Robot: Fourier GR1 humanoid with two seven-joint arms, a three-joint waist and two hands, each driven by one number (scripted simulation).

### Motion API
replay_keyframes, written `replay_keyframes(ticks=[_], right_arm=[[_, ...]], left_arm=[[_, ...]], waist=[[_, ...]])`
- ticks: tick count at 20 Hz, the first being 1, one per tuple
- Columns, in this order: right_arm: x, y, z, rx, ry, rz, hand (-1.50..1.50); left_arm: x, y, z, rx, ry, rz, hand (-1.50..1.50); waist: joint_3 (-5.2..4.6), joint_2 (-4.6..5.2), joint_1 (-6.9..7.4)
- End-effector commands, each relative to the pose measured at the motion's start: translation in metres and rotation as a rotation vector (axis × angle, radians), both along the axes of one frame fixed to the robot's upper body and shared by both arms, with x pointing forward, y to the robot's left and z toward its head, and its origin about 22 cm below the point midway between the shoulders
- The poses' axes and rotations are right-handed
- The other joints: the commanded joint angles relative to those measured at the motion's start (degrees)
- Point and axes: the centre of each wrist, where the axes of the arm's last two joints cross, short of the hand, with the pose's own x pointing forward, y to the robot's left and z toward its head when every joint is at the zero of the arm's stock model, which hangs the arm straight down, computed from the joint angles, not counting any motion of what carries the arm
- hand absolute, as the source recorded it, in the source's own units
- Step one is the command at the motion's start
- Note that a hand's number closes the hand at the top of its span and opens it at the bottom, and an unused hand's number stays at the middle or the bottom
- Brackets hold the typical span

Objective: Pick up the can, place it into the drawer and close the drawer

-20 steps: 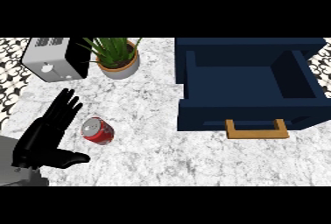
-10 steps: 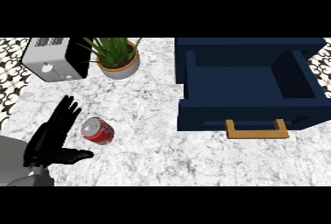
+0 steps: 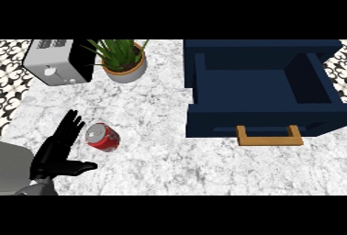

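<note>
The can (image 3: pixel 102 137) stood upright, apparently light, rigid, smooth and prone to rolling if tipped; grasp across its cylindrical body. Just beside the can, the left robot hand (image 3: pixel 57 155) was open, holding nothing.

Bare counter (image 3: pixel 169 151) runs from the can (image 3: pixel 102 137) across to the open drawer (image 3: pixel 261 89); toaster (image 3: pixel 58 62) and plant (image 3: pixel 123 62) sit well back, off that path.
</note>
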Motion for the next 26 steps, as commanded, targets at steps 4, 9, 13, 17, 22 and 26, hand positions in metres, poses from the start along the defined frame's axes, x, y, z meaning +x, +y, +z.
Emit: replay_keyframes(ticks=[4,9,13,17,22,26], right_arm=[[-0.013,0.011,-0.001,-0.008,0.015,0.001,-1.5],[-0.017,-0.001,0.013,0.009,-0.007,0.012,-1.5],[-0.006,0.002,0.013,-0.002,-0.001,0.015,-1.5],[-0.003,0.012,0.0,0.011,-0.001,0.013,-1.5],[-0.011,0.006,0.016,0.025,-0.008,0.006,-1.5],[-0.017,-0.001,0.012,0.028,0.016,0.009,-1.5]], left_arm=[[0.009,-0.008,-0.03,-0.029,0.042,-0.008,-1.5],[0.016,-0.005,-0.05,-0.049,0.043,-0.013,-1.5],[0.016,-0.007,-0.064,-0.072,0.063,-0.009,-1.5],[0.029,-0.016,-0.06,-0.09,0.06,0.006,-1.5],[0.043,-0.025,-0.056,-0.189,0.056,-0.009,1.5],[0.04,-0.033,-0.053,-0.237,0.075,-0.129,1.5]], waist=[[-0.01,-0.01,-0.13],[-0.04,0.06,-0.44],[-0.05,0.09,-0.37],[-0.02,0.09,-0.28],[-0.03,0.08,-0.43],[0.02,-0.1,-0.06]])
